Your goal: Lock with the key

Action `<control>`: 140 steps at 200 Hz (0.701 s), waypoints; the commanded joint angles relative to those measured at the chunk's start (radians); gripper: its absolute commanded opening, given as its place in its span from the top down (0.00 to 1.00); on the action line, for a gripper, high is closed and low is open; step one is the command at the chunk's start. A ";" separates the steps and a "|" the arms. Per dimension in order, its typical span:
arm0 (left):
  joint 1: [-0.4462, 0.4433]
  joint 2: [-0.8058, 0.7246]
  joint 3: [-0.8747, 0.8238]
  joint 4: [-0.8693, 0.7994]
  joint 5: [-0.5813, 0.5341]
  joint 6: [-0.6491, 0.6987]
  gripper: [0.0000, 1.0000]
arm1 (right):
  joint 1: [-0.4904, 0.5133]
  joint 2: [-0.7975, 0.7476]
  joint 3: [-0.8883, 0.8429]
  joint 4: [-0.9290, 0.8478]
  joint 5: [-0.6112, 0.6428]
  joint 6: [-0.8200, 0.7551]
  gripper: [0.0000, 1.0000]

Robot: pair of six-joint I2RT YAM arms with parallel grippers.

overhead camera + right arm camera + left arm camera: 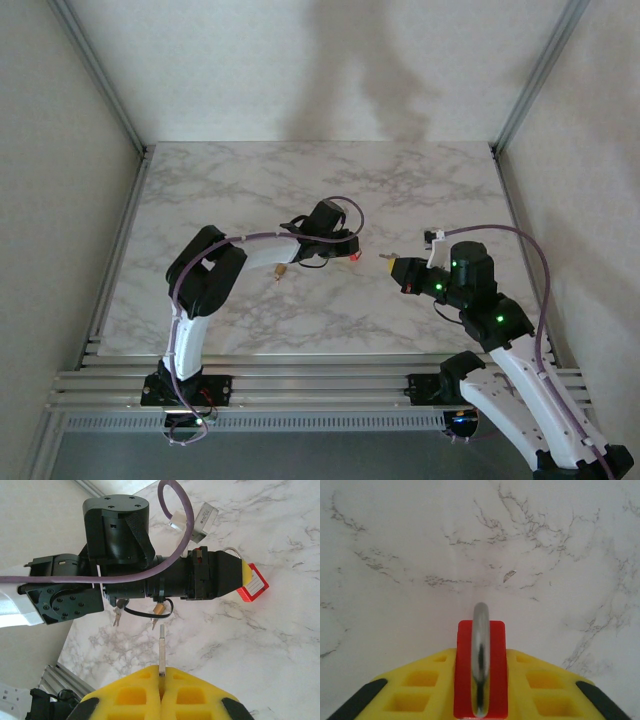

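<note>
The right gripper (161,676) was clamped on the key (161,647), its blade pointing up-frame, while the red padlock (251,586) — pinched in the left gripper (245,576) — sat off that axis, upper right of the frame.

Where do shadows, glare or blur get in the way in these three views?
Top external: broad soft shadows fall on the back wall. Left wrist: a bright streak of glare runs down the padlock's shackle, and the near yellow fingers look slightly soft. Right wrist: table washed pale, key sharp.
</note>
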State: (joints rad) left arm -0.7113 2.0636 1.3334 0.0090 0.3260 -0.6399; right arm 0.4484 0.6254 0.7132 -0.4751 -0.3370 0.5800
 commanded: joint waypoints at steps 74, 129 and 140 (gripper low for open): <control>0.032 0.047 0.042 -0.031 -0.022 0.046 0.63 | -0.006 0.001 -0.016 0.030 -0.016 0.009 1.00; 0.058 0.070 0.065 -0.045 -0.027 0.054 0.60 | -0.007 0.009 -0.020 0.035 -0.025 0.014 1.00; 0.063 0.075 0.075 -0.052 -0.027 0.058 0.58 | -0.007 0.011 -0.019 0.036 -0.028 0.016 1.00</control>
State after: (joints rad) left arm -0.6624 2.1132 1.3712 -0.0044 0.3180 -0.6056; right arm 0.4484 0.6334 0.7120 -0.4629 -0.3439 0.5888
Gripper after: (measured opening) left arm 0.407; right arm 0.051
